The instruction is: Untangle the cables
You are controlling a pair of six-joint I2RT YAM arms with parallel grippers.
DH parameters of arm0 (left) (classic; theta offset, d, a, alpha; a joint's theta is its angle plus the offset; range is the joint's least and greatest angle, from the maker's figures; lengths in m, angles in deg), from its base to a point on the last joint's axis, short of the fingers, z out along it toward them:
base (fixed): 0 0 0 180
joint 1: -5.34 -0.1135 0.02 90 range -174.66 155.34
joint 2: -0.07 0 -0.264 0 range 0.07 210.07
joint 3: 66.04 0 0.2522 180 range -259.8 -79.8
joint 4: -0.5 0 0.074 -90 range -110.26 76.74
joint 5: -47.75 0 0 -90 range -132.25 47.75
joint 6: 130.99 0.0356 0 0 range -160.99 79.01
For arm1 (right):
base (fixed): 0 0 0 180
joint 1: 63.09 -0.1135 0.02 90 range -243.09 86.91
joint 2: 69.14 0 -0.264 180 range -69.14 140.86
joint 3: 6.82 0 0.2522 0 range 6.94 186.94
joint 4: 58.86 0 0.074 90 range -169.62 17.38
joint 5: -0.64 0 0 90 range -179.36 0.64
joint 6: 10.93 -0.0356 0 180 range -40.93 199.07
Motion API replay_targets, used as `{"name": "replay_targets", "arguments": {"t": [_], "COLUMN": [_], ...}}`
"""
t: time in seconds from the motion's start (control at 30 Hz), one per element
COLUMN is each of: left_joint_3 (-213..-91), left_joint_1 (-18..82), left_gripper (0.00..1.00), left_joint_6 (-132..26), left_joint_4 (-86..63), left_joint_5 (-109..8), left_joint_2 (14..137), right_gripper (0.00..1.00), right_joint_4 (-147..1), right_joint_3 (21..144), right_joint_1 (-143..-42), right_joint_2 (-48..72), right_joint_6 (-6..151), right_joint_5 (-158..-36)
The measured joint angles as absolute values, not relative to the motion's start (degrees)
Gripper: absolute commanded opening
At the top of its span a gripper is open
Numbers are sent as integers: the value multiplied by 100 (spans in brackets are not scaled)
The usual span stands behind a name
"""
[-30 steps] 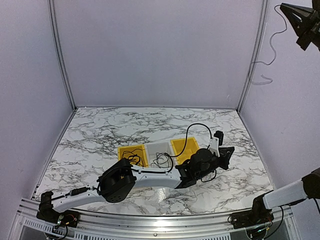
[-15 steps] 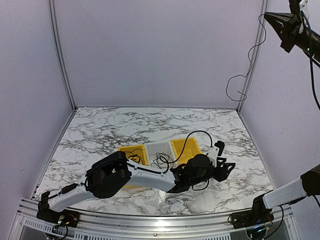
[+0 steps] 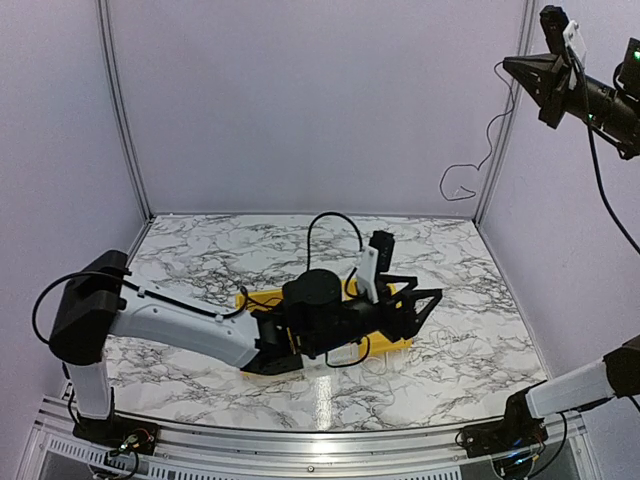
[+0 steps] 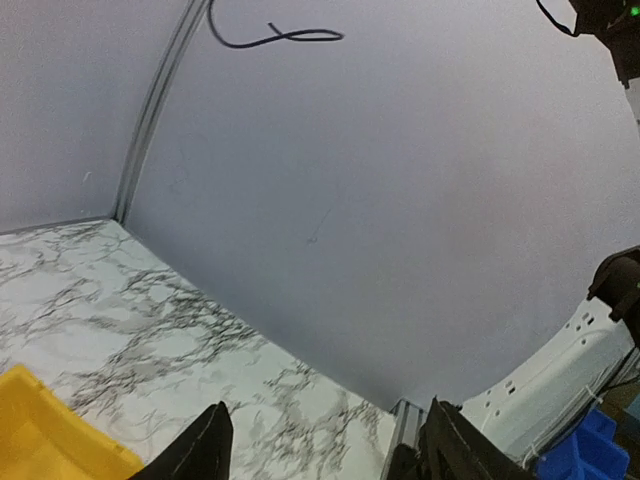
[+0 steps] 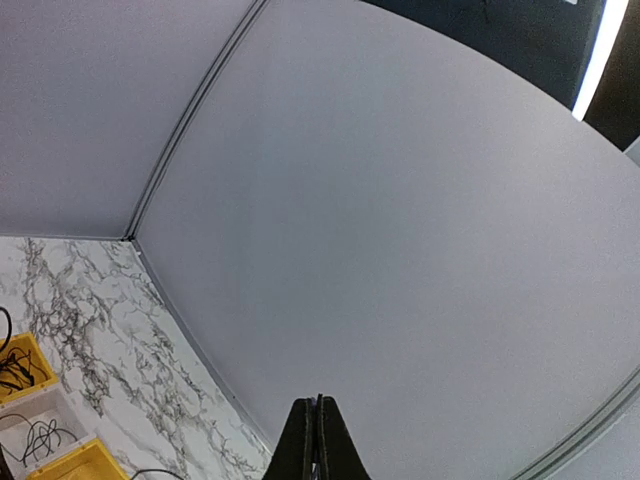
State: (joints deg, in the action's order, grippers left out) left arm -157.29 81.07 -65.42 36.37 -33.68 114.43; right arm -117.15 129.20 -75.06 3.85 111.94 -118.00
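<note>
The left gripper [image 4: 325, 455], jaws wide and empty, hangs well above the bins on the table [image 3: 200, 250], while the right gripper [image 3: 512, 68], jaws pinched on one black cable [image 4: 300, 34], holds it high and dangling free, so the pull-out looks done and laying it aside, apart from the rest, seems next.

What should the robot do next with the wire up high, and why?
Probably lower the right gripper toward bare table and lay the cable down. It hangs free from the shut gripper, clear of the bins, so it looks untangled.
</note>
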Motion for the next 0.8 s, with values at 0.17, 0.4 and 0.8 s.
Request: {"name": "replay_targets", "arguments": {"t": [0.17, 0.4, 0.8], "left_joint_3": [-13553, -13021, -13478], "left_joint_1": [8080, 7407, 4955], "left_gripper": [71, 75, 76], "left_joint_6": [-6308, -5958, -5490], "left_joint_4": [3322, 1158, -499], "left_joint_5": [-2756, -1838, -1693], "left_joint_2": [9950, 8058, 7389], "right_gripper": [0, 0, 0], "right_joint_4": [-11650, -11330, -10721], "right_joint_3": [12364, 11320, 10185], "right_joint_1": [-7506, -7541, -8627], "right_joint_2": [317, 354, 862], "right_joint_6": [11060, 10776, 10562], "right_joint_5": [-12148, -12697, -12799]}}
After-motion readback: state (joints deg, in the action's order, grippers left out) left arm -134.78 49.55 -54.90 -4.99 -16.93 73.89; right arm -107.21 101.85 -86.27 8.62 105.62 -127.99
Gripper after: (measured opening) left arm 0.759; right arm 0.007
